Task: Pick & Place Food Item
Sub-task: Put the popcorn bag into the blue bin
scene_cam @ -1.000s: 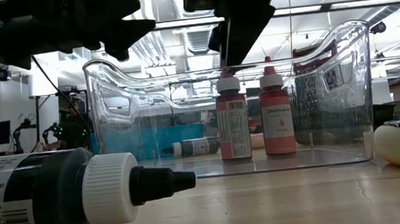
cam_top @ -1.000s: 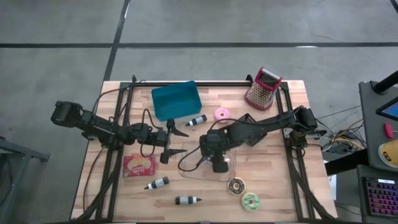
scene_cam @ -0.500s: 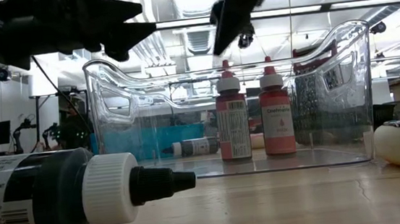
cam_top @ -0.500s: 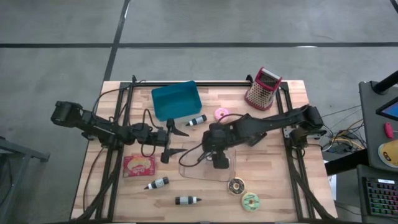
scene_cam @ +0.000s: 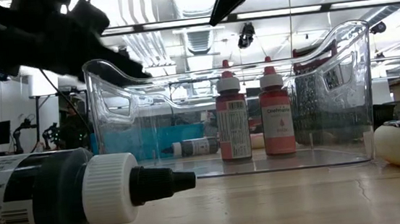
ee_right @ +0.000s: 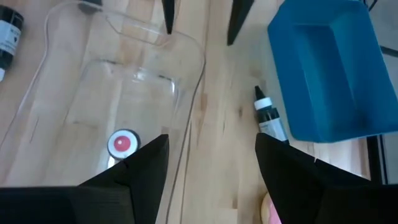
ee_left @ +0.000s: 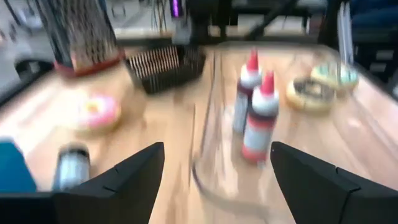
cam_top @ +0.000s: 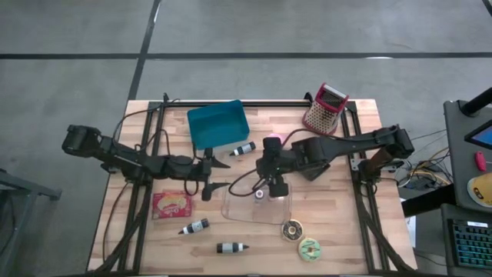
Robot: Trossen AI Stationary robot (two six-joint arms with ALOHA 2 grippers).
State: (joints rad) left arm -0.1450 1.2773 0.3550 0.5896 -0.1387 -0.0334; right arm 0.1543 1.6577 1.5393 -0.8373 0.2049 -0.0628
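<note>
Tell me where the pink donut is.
In the high view the pink donut lies toward the table's far edge, between the blue bin and the grater, beside a dark bottle.

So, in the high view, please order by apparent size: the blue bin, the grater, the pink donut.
1. blue bin
2. grater
3. pink donut, partly hidden behind the right arm, yet clearly smallest.

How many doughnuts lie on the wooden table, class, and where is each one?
3. A pink-iced doughnut lies between the blue tray and the red grater; a chocolate doughnut and a green-iced doughnut lie close together near the clear bin's front corner. None seems hidden.
</note>
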